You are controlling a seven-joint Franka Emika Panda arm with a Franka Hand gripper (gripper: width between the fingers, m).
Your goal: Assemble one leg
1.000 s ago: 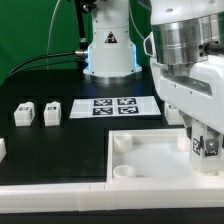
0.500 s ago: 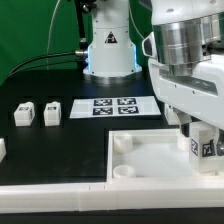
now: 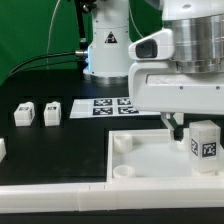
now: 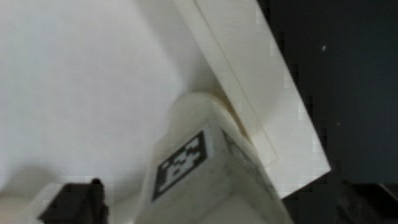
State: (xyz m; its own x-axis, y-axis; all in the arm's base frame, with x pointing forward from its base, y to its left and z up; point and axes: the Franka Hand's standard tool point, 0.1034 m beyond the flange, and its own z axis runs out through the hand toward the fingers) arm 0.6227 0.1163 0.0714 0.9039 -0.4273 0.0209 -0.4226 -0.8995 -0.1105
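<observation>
My gripper just above the tabletop, jaws apart and gripping nothing, leg upright in the tabletop's corner, exterior view's right, just beside my gripper

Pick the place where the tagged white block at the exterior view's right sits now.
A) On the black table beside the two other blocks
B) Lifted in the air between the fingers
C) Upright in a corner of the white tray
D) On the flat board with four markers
C: the block stands upright on the tray, in its far corner at the exterior view's right, with nothing gripping it.
</observation>
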